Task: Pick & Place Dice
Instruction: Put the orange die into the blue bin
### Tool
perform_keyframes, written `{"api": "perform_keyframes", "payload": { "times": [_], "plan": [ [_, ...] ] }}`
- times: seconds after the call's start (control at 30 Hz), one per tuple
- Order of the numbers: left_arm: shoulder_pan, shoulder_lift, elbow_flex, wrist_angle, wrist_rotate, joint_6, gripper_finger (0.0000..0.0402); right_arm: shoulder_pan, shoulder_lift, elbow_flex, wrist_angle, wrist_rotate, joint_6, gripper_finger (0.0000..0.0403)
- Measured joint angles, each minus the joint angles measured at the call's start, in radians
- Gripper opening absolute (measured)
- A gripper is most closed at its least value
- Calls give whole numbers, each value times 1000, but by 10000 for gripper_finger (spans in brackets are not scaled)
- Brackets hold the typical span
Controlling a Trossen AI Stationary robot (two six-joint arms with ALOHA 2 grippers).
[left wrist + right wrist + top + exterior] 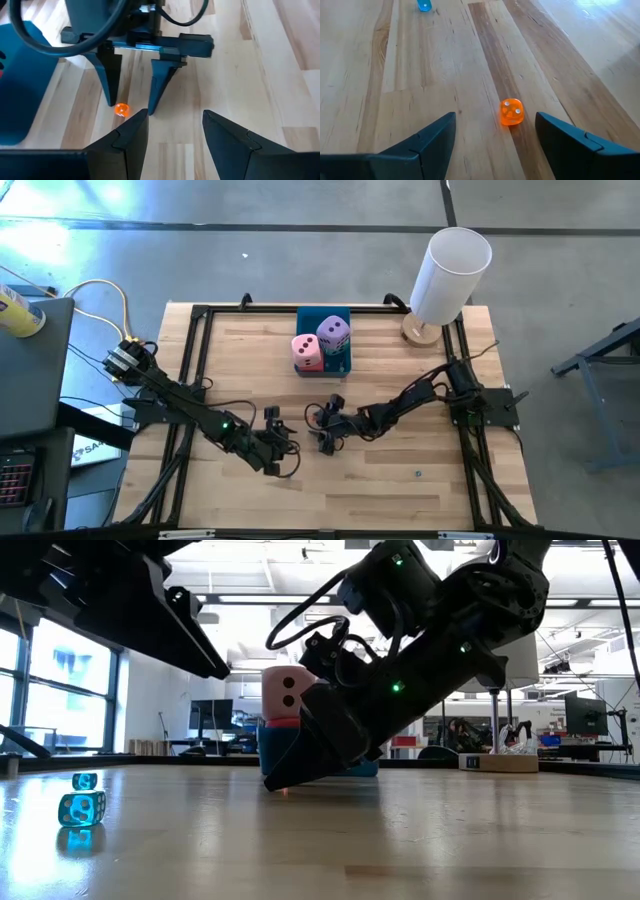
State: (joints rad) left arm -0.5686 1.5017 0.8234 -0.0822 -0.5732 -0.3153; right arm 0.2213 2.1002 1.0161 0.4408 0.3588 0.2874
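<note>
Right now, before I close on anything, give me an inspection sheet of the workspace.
Surface: light wooden table, nothing spilled.
Job's things: soft pink die and soft lilac die in blue rectangular tray; small orange translucent die and small blue translucent die on the wood.
Clutter: white cylinder, back right corner.
Grippers: left gripper open, empty; right gripper open, orange die just ahead, untouched.
Cables: yellow cable off-table left.
Surroundings: grey floor.

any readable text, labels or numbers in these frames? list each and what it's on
"SA": start of a cut-off word on the white sheet beside the table's left edge, high view.
Markings on the yellow can: too blurred to read.
Dice show pips only: pink die, purple die, small orange die.
</note>
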Motion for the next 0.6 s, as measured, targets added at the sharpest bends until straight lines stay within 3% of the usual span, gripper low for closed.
{"api": "perform_keyframes", "payload": {
  "times": [0.27, 0.6],
  "plan": [
    [-3, 0, 0, 0, 67, -8, 179, -22, 0, 0, 0, -46, -7, 243],
    [-4, 0, 0, 0, 89, -8, 179, -42, 0, 0, 0, -90, -24, 140]
  ]
}}
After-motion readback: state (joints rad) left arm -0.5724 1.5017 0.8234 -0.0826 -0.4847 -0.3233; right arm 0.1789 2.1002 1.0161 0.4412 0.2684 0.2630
